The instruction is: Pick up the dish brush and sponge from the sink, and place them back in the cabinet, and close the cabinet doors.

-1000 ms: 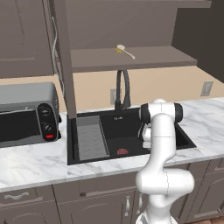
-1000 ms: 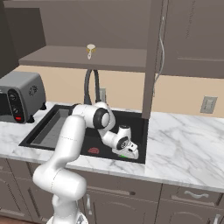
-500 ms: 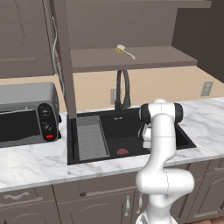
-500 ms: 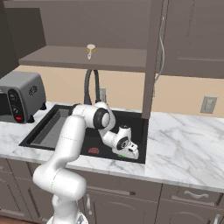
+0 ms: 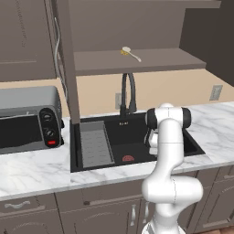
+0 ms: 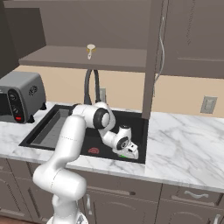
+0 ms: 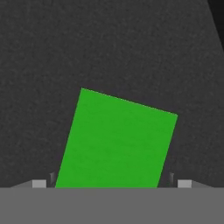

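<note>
The green sponge [image 7: 118, 140] lies flat on the black floor of the sink [image 5: 137, 130], at its right end. My gripper [image 7: 111, 183] is low over it and open. Its fingertips [image 7: 39, 183] stand just outside the sponge's two sides, and I see no contact. From the right base view, a sliver of the sponge [image 6: 124, 155] shows under the gripper [image 6: 130, 153]. The dish brush [image 5: 129, 52] rests on the shelf of the cabinet [image 5: 160, 59], cream head to the left. One of the cabinet doors [image 5: 68, 77] stands open, edge-on, left of the sink.
A black arched faucet [image 5: 129, 91] rises behind the basin. The red drain [image 5: 128, 158] sits left of my hand, and the grey ribbed tray [image 5: 95, 144] takes the sink's left part. A toaster oven [image 5: 27, 119] stands on the marble counter at left.
</note>
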Robot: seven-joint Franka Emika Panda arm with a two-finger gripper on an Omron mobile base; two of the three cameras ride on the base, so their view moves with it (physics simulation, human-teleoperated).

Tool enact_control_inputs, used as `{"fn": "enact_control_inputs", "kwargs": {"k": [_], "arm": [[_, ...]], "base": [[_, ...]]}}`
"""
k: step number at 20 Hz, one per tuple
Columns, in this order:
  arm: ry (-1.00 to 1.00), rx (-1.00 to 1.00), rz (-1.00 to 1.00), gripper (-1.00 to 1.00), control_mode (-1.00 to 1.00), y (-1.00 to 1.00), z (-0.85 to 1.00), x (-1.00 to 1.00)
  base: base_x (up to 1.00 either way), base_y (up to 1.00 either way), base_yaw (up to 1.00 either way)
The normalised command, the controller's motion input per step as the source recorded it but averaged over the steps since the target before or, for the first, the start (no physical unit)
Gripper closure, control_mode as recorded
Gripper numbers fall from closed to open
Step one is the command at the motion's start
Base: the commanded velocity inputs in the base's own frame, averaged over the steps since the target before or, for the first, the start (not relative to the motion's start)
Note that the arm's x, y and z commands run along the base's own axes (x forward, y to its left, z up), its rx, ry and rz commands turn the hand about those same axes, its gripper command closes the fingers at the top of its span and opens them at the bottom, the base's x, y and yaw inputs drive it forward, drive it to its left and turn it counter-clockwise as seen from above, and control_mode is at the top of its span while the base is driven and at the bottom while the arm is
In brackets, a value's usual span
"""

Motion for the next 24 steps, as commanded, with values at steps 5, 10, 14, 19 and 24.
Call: {"fn": "enact_control_inputs", "kwargs": {"k": [5,10,14,19,24], "arm": [[0.0,0.0,-0.1,-1.0,-1.0,0.06,0.0,0.06],[0.0,0.0,-0.13,-1.0,-1.0,0.12,0.0,0.12],[0.0,0.0,-0.07,-1.0,-1.0,0.01,-0.01,0.17],[-0.01,0.0,0.0,-1.0,-1.0,0.0,-0.13,0.2],[-0.01,0.0,0.0,-1.0,-1.0,0.0,-0.16,0.24]], "base": [[0.0,0.0,0.0],[0.0,0.0,0.0],[0.0,0.0,0.0],[0.0,0.0,0.0],[0.0,0.0,0.0]]}}
